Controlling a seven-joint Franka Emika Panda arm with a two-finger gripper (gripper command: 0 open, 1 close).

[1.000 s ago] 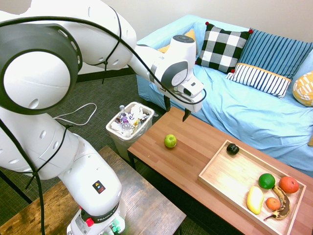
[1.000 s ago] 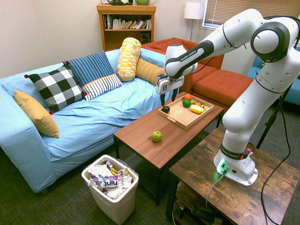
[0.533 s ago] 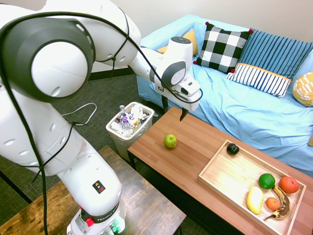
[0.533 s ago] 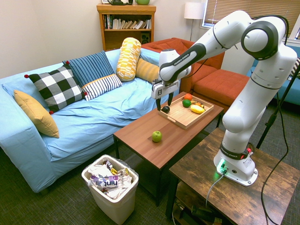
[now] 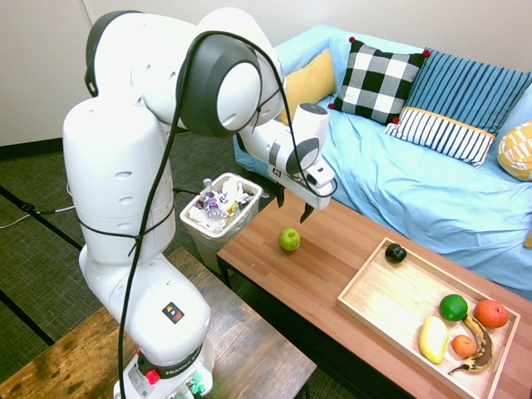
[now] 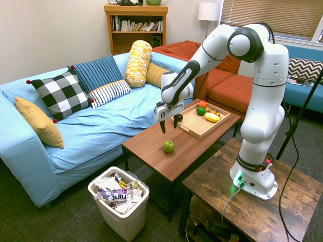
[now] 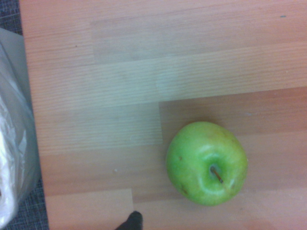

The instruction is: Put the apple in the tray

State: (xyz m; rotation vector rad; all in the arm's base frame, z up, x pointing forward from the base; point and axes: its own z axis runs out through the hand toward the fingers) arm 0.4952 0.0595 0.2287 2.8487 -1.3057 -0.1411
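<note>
My open hand (image 6: 169,121) hovers above the wooden bench (image 6: 160,160) beside a blue sofa (image 6: 103,131), the green apple (image 6: 168,146) near the bin (image 6: 120,204).

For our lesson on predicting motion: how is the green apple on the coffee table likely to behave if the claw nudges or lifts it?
The apple would probably roll if nudged, since its sides are rounded and nothing braces it. Its glossy skin may be slightly slippery. It looks firm and undented, so it would likely keep its shape when lifted.
</note>
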